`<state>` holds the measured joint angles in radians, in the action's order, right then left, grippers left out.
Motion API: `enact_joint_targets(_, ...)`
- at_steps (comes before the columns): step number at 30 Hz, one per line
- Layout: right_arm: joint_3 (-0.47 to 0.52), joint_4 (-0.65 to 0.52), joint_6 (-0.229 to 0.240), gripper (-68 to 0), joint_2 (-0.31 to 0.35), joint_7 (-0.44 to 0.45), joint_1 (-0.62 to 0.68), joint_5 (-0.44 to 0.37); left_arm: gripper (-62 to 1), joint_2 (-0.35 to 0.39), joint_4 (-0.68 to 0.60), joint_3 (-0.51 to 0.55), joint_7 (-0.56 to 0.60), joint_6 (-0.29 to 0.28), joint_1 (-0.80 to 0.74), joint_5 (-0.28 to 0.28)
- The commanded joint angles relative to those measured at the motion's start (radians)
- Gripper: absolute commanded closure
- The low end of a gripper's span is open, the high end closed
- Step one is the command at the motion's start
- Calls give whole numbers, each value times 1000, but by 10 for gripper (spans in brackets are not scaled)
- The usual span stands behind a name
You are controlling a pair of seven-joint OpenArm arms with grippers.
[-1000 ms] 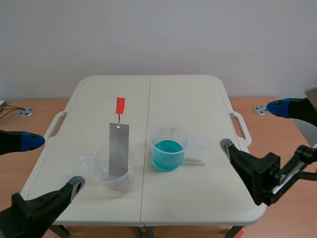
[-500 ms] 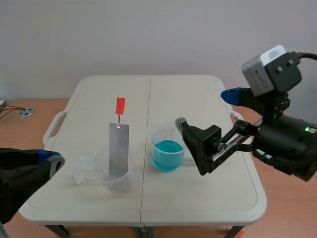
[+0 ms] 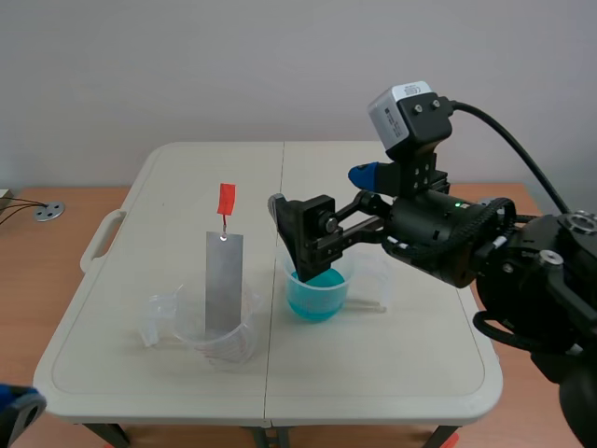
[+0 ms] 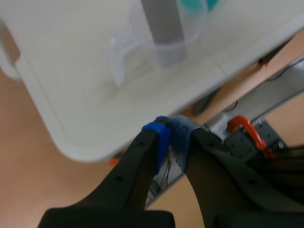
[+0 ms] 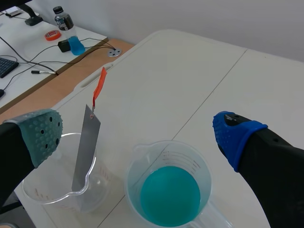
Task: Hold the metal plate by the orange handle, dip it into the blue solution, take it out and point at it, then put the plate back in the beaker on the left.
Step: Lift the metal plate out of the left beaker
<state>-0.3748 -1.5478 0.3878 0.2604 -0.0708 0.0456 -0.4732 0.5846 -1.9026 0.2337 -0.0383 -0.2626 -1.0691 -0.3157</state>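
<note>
plate: thin grey metal plate [image 3: 224, 280] with orange tab handle [image 3: 227, 198], upright in clear plastic beaker [image 3: 220, 338], left of centre
solution: blue liquid in clear measuring cup [image 3: 315, 289], centre
right gripper [image 3: 319, 191]: spread wide above the cup, holding nothing
left gripper [image 4: 170, 135]: fingers pressed together, lower left, off the white table [image 3: 373, 373] edge

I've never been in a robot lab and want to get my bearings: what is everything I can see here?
metal plate: one, grey, standing in the clear beaker
orange handle: one, at the plate's upper end
clear beaker: one, transparent, on the table's left half
blue solution: one beakerful, right of the clear beaker
table: one, white
bottle: one, dark, on a side desk
left gripper: black, shut, off the table's near left corner
right gripper: black, open, above the blue solution
</note>
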Motion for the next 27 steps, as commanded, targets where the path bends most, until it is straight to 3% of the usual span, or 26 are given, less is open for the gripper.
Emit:
enact_joint_targets(1,-9,6,1,-663,-7,12,-37,-14,-26,-5,-11,11,-18,8,-35,-9)
enact_joint_targets(6,-54,103,2,-663,-44,9,-116,-58,-26,-5,21,15,-101,8,-114,-9)
enact_joint_targets(16,-146,305,6,-663,-125,8,-267,-113,-26,-5,190,-2,-116,5,-144,-9)
enact_joint_targets(27,-195,357,24,-663,-195,-56,-337,-146,-26,-5,288,-99,-115,5,-144,-9)
